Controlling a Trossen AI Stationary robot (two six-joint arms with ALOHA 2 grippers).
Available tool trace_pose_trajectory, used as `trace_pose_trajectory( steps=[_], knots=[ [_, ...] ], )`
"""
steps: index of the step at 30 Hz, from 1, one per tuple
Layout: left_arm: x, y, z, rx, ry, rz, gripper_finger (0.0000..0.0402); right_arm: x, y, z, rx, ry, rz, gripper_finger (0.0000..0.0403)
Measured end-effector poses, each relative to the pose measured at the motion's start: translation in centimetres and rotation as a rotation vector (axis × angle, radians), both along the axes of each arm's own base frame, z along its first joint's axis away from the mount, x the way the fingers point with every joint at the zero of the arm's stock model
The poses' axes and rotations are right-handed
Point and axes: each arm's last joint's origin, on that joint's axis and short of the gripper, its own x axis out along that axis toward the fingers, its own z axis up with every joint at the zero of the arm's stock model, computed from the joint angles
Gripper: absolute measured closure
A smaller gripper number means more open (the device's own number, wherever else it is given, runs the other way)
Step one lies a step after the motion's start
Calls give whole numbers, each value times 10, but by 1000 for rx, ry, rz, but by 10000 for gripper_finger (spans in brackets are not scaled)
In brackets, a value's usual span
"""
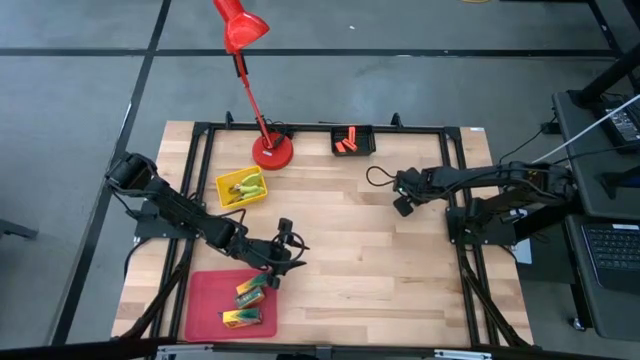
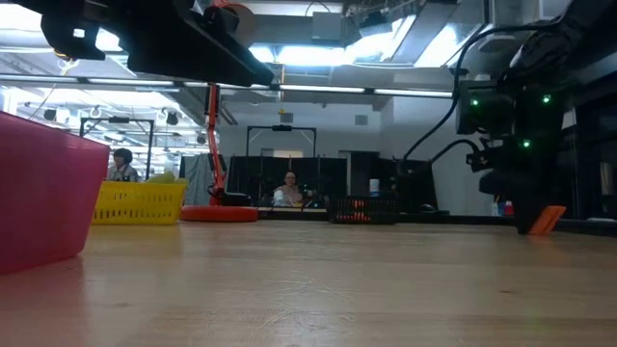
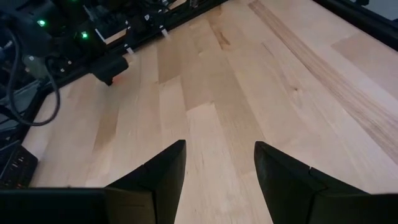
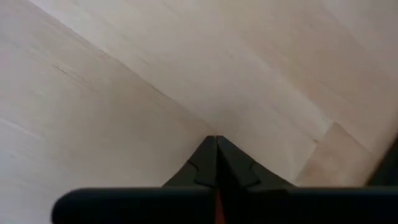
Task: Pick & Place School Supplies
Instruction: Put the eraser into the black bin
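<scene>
Right gripper (image 1: 403, 205) shut and empty above the table (left gripper (image 3: 217, 171) spread, outstretched)

No text, label or number can be read anywhere.

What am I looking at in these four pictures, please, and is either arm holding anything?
This is a robot with two dark arms working at a wooden table. One picture looks straight down from above, one looks level across the table top, and two come from cameras on the arms' wrists. The left gripper hangs by the corner of the red tray, its fingers apart and empty. The right gripper is shut on nothing. The red tray holds green-and-yellow boxes. A yellow tray holds yellow-green tools, a black tray holds orange pieces, and a red lamp stands at the back.
</scene>
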Motion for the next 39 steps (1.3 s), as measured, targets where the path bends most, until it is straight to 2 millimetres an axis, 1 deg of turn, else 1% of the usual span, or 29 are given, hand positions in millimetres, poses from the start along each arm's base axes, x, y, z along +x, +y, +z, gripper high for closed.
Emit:
trace_pose_trajectory(
  steps=[4, 9, 12, 14, 16, 20, 23, 26, 30, 33, 37, 39],
  knots=[
    [0, 0, 0, 2, -1, 0, 215, 5, 8, 8, -32, 47, 55, 401],
    [0, 0, 0, 2, -1, 0, 215, 20, 19, 26, -120, 34, 117, 401],
    [0, 0, 0, 2, -1, 0, 215, 29, 27, 40, -122, -3, 116, 402],
    [0, 0, 0, 1, -1, 0, 215, 28, 35, 46, -116, 21, 118, 400],
    [0, 0, 0, 1, 0, 0, 215, 25, 42, 54, -111, 37, 84, 390],
    [0, 0, 0, -3, -1, 2, 215, 12, 52, 59, -88, 100, -1, 344],
    [0, 0, 0, -2, -1, 2, 215, 7, 56, 53, -57, 106, -44, 294],
    [0, 0, 0, 1, -4, -2, 215, 3, 56, 45, -57, 106, -76, 244],
    [0, 0, 1, 14, -7, -9, 215, -4, 53, 35, -73, 114, -121, 195],
    [0, 0, 1, 25, -6, -15, 215, -8, 50, 25, -64, 115, -134, 179],
    [1, 0, 1, 37, -10, -22, 215, -14, 46, 9, -23, 89, -151, 175],
    [1, 0, 1, 37, -10, -22, 215, -15, 43, 5, -20, 73, -152, 174]
  ],
)
